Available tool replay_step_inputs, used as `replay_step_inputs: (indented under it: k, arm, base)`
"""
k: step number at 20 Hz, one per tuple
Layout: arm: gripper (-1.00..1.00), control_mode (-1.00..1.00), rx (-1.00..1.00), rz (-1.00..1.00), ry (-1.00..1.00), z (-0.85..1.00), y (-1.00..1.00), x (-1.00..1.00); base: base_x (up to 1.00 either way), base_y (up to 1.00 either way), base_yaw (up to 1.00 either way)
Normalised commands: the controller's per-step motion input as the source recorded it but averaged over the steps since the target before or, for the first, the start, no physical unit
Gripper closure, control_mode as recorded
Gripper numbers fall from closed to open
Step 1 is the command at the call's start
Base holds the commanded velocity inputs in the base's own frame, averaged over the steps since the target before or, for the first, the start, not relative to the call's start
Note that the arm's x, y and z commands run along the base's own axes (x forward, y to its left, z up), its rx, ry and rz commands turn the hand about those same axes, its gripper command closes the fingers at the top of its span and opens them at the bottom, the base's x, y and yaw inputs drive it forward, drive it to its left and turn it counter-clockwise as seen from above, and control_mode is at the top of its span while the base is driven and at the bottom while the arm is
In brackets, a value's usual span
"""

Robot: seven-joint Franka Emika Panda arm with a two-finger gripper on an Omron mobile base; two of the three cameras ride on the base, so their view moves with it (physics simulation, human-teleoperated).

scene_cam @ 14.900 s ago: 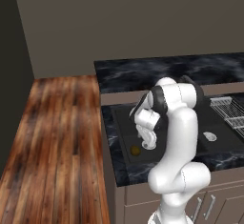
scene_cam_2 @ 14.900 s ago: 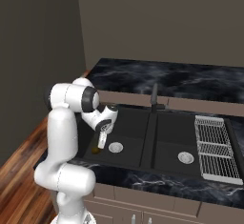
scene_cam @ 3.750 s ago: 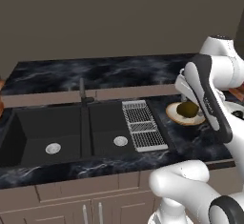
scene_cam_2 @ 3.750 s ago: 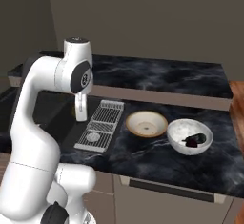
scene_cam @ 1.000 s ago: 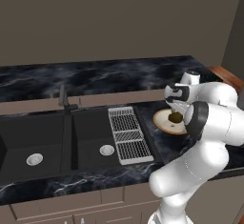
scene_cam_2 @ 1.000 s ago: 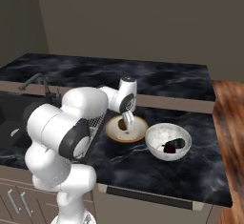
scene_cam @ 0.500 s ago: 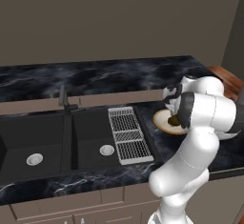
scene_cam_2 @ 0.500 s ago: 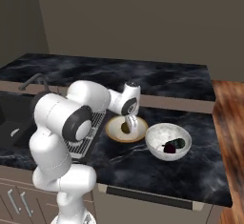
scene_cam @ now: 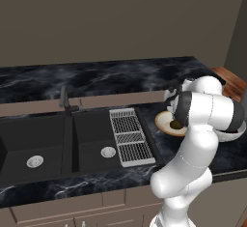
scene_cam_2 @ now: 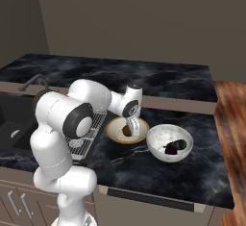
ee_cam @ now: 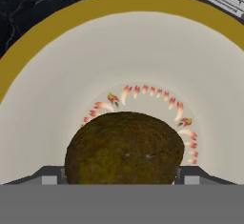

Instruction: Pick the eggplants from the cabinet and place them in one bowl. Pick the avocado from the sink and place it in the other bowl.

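Note:
A brown avocado (ee_cam: 124, 147) rests low in the tan bowl (ee_cam: 47, 32) with a yellow rim and a painted ring. My gripper (ee_cam: 119, 176) is shut on the avocado, one fingertip pressed to each of its sides. From the right base, the gripper (scene_cam_2: 130, 128) points down into that bowl (scene_cam_2: 114, 134), with the avocado (scene_cam_2: 126, 131) between its fingers. Just right of it, the white bowl (scene_cam_2: 157, 147) holds the dark eggplants (scene_cam_2: 175, 145). From the left base, my forearm covers the right part of the tan bowl (scene_cam: 161, 122). The sink (scene_cam: 38, 144) lies to the left. The cabinet is under the counter.
A wire drying rack (scene_cam: 128, 136) lies between the sink and the bowls. The faucet (scene_cam: 65, 101) stands behind the sink. A wooden floor (scene_cam_2: 233, 138) runs past the counter's right end. The dark marble counter (scene_cam_2: 158, 177) has bare room in front of the bowls.
The hand has come down a little, bringing the avocado lower into the tan bowl. The elbow has swung slightly. The bowls and eggplants have not moved.

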Motion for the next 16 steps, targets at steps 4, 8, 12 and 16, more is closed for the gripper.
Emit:
replay_step_inputs:
  k: [4,8,12,16]
  arm:
    - [-1.0,-1.0,0.0,0.0,0.0,0.0,0.0,-0.07]
    - [-1.0,-1.0,0.0,0.0,0.0,0.0,0.0,-0.02]
    - [-1.0,-1.0,0.0,0.0,0.0,0.0,0.0,-0.04]
    - [-1.0,-1.0,0.0,0.0,-0.05,0.08,0.0,-0.19]
  base:
    - [0.0,0.0,0.0]
    - [0.0,0.0,0.0]
    - [0.0,0.0,0.0]
    - [0.0,0.0,0.0]
